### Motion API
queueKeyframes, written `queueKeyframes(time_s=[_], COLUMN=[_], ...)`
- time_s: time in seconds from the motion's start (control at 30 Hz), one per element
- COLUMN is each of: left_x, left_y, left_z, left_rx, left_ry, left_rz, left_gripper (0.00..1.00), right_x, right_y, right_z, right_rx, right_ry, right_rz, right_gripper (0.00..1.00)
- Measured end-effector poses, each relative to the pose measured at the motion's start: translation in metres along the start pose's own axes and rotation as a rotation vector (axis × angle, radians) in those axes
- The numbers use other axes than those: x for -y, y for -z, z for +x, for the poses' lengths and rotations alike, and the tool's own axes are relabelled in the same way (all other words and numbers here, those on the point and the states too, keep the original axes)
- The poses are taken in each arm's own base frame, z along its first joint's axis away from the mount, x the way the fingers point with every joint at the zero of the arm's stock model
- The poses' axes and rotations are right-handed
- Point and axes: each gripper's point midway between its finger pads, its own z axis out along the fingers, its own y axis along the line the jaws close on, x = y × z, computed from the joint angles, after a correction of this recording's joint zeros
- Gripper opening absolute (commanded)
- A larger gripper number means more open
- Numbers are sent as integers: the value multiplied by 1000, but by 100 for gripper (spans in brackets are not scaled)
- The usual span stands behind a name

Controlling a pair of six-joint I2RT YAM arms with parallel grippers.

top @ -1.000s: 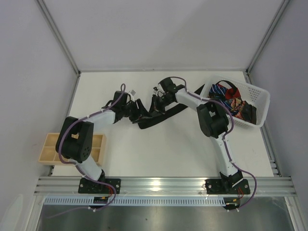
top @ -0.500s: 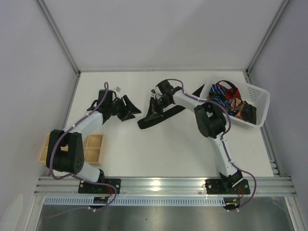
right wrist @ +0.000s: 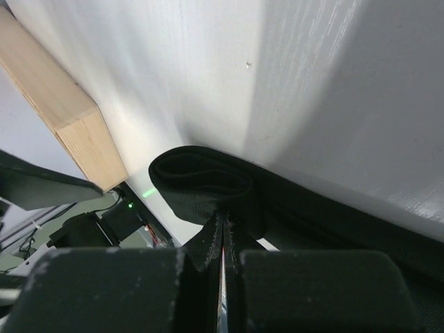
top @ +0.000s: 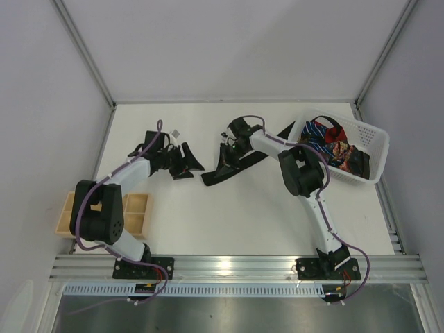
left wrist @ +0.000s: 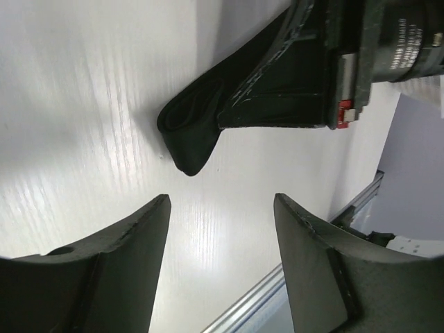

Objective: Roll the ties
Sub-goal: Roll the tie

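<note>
the table [top: 236,215] has bare white surface along its near edge, left of the white basket [top: 375,148], which sits at the right edge. a wooden tray [top: 136,207] sits at the edge farthest from the basket. the black tie [top: 243,166] lies as a slanted strip leading away from the basket's left corner, its far end turned into a small roll [left wrist: 189,130]. other ties [top: 331,143] are heaped in the basket; their number cannot be made out. in the top view the right arm [top: 277,144] covers part of the strip. the right gripper [right wrist: 223,244] is shut and empty, its tips pressing on the tie at the roll. the left gripper [left wrist: 220,202], further from the basket, is spread wide and empty, apart from the roll.
</note>
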Motion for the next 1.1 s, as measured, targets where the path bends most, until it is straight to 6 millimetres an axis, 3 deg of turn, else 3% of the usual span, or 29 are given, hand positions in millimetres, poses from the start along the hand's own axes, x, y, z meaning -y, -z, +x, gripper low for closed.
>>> queueKeyframes(time_s=[0.17,0.27,0.53,0.6,0.7,0.83,0.93,1.0,1.1], left_x=[9,9,14,12,18,32,36,33,26], left_y=[5,5,-7,-8,-10,-20,-36,-46,-62], left_z=[-18,-23,-8,-6,-8,-8,-9,-7,0], left_rx=[35,44,1,-10,-14,-48,-91,-123,-177], left_ry=[-182,-317,-631,-706,-821,-955,-1020,-1057,-1108], left_rz=[-2,-47,-111,-136,-153,-129,-123,-140,-180], left_gripper=[72,100,100,100,100,100,100,100,100], right_x=[1,0,-7,-7,-9,-11,-4,2,11], right_y=[2,3,17,33,73,146,192,205,197], right_z=[-2,-4,-18,-29,-50,-73,-77,-72,-60], right_rx=[-1,3,33,72,160,316,411,441,416], right_ry=[8,11,-45,-66,-77,-71,-81,-90,-117], right_rz=[1,-4,-62,-72,-86,-100,-97,-89,-78], right_gripper=[0,0,0,0,0,0,0,0,0])
